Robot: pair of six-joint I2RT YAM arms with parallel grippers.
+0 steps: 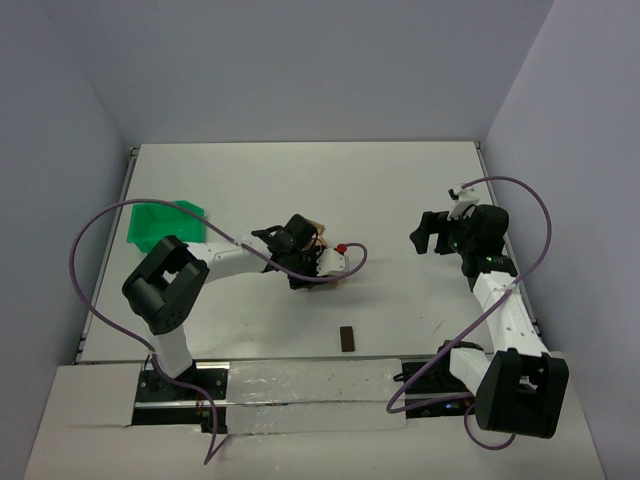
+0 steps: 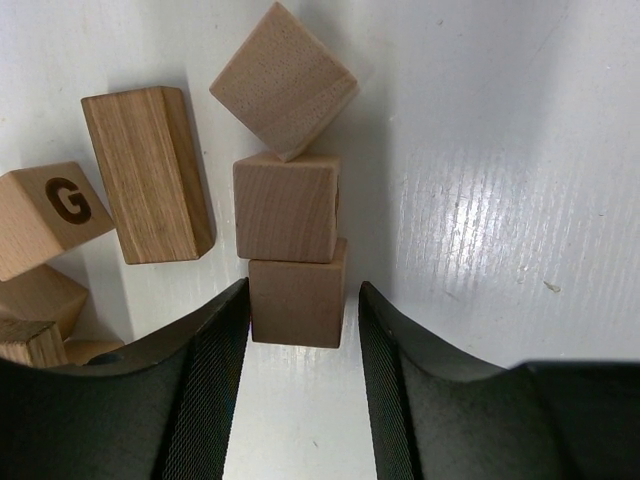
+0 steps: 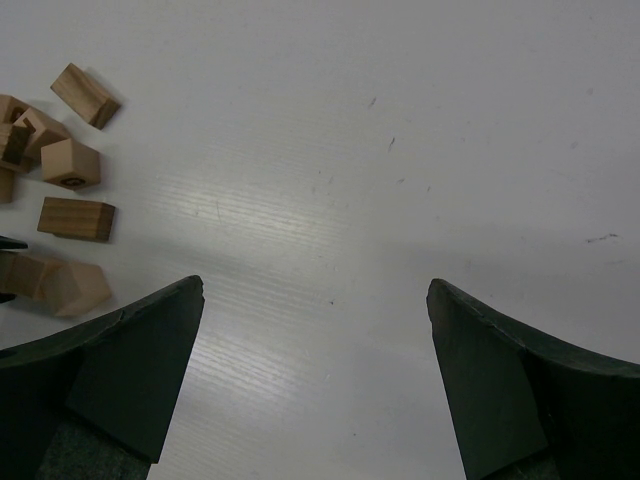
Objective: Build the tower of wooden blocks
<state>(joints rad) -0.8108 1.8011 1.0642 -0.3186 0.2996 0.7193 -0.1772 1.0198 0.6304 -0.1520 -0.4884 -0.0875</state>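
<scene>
Left gripper [image 2: 303, 296] jaws straddle the near end of the tower [image 2: 288, 210], slightly apart, likely releasing without nudging it. Tower sits mid-table [image 2: 500, 200], far block twisted. Right gripper [image 3: 315, 300] gapes wide, empty, parked clear.

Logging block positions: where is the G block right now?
In the left wrist view, the G block sits at the left edge, beside the long block, left of the line of three cubes.

This is a robotics lab — a small test cell. A white desk [image 1: 400, 190] stands between plain grey walls [image 1: 300, 60], and a left arm [image 1: 230, 260] and a right arm [image 1: 510, 320] are bolted to a metal plate [image 1: 300, 385] at its near edge.
</scene>
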